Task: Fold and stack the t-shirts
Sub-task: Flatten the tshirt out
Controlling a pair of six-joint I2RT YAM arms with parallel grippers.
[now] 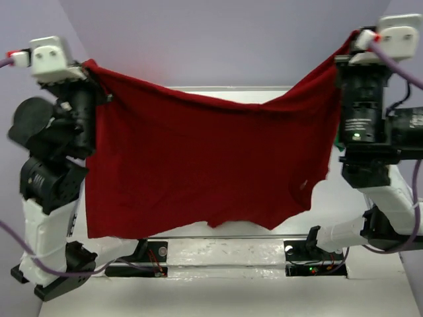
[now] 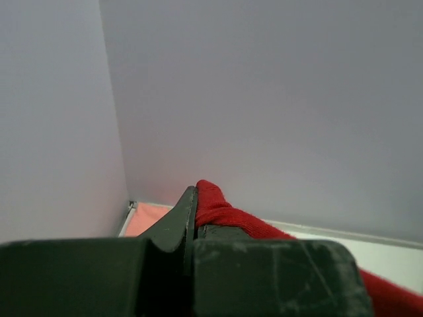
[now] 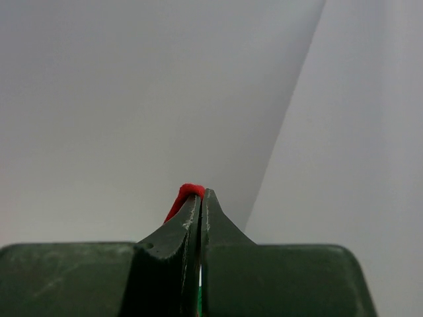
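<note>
One dark red t-shirt is hanging spread out in the air between two robot arms, well above the table and covering most of the overhead view. It is sagging along its top edge between the two held corners, and its lower hem is dangling unevenly above the near part of the table. A second garment, one pale salmon pink t-shirt, is showing only as a small patch in the left wrist view, lying on the table's far left corner against the wall.

Three plain lavender walls are closing in the scene behind and to the sides. One white table is lying below, most of it hidden behind the hanging red cloth. Two black base mounts are sitting along the near edge, and purple cables are looping from the arms' lower links.

The left arm is standing folded and reaching up at the left edge, its wrist turned inward. The right arm is rising higher at the right edge, its forearm nearly upright. The left gripper is clamping one upper corner of the red shirt, a bunch of cloth bulging beside its pressed-together fingers in the wrist view. The right gripper is pinching the opposite upper corner, with only a small red tuft poking out from its closed fingertips.
</note>
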